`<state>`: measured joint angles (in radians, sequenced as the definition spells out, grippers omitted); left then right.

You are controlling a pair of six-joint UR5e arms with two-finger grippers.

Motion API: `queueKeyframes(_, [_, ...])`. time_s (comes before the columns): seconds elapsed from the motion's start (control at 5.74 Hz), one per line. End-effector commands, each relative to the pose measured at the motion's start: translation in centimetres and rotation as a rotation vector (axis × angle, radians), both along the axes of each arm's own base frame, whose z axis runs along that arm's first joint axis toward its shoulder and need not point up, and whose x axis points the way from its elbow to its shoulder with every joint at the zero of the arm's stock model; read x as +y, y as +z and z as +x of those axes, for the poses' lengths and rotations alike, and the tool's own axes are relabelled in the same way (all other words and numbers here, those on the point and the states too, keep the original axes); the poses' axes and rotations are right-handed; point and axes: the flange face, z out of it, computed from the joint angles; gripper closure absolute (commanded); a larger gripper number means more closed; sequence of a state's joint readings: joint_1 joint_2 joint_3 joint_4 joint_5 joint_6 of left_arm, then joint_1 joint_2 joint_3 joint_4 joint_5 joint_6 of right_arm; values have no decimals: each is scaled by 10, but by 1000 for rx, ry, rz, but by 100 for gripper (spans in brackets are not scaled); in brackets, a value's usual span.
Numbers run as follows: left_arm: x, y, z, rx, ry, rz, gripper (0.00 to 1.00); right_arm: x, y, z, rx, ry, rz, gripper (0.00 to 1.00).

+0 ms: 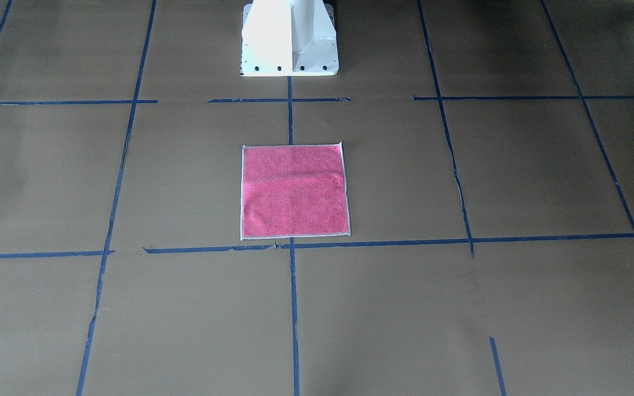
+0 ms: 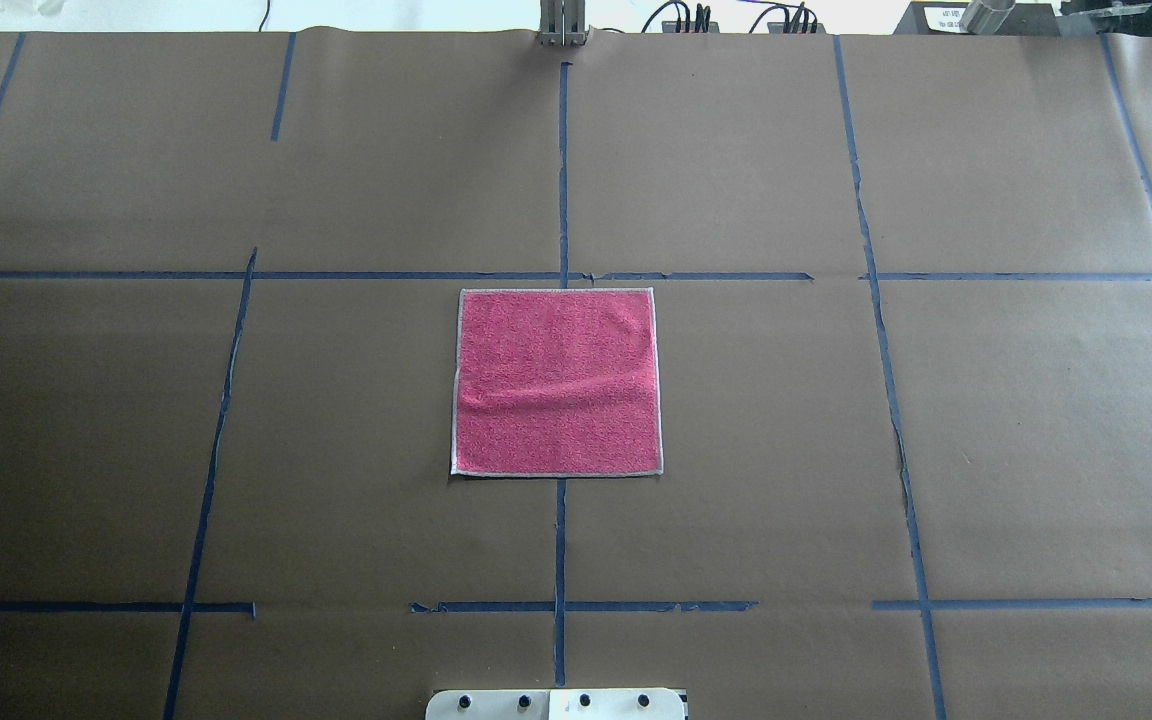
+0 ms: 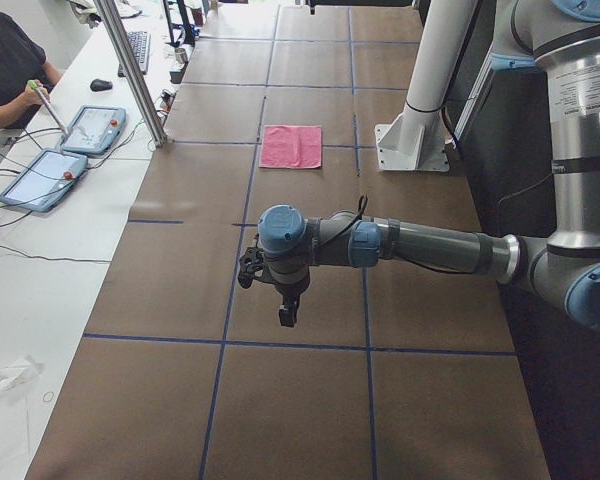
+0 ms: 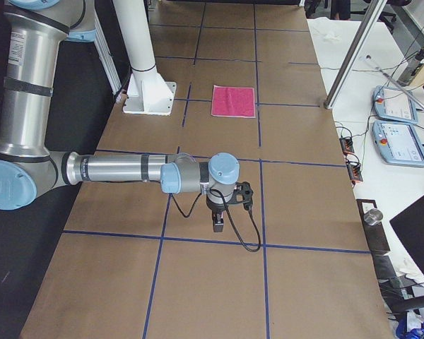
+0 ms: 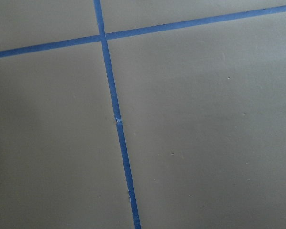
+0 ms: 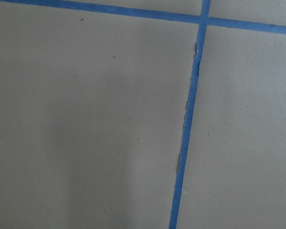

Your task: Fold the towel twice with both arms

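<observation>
Zero folds are showing so far; both of the two asked for are judged to be waiting.

- Long table (image 2: pixel 1036 450), covered in brown paper and gridded with blue tape lines (image 2: pixel 560 540), is filling every view.
- Silver-grey tubular left arm (image 3: pixel 430 245) with light-blue joint caps is reaching out level over the table's end on its own side. The matching right arm (image 4: pixel 120 169) is doing the same at the opposite end. Both are hanging well apart from the cloth.
- White pedestal base (image 1: pixel 289 38) is standing at the table's robot-side edge, on the centre line.
- Small square terry towel (image 2: pixel 557 382), bright pink face up with a thin whitish hem, is lying flat and fully spread. It is sitting near the pedestal, straddling the centre tape line, its far edge just beside a cross line. A soft ridge is running across its middle, but no layer is doubling over. No grey underside is showing.
- Black left gripper (image 3: pixel 288 318) and black right gripper (image 4: pixel 218 223) are pointing down above bare paper, nothing visibly in them. They are appearing only in the side views, and the jaws of both are wide open. Both wrist cameras are showing just paper and tape.

Judgement: everything is remaining, namely the approach, the corner grasps, the first fold and the second.
</observation>
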<state>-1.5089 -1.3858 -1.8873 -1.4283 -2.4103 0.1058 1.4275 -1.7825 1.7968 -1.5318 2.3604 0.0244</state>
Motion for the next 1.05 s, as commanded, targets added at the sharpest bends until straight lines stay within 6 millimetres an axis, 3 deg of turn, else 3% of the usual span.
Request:
queueKeyframes(0.0, [-3,-21,-4,-12,-12,-17,0,1,10,10,-1,17,-12,0])
queueKeyframes(0.17, [-1,-21,-4,-8,-13,-15,0,-5,2,10,-11,21,2,0])
queueKeyframes(0.87, [4,-10,-5,-9,-15,-40,0,0,-4,7,-53,27,-9,0])
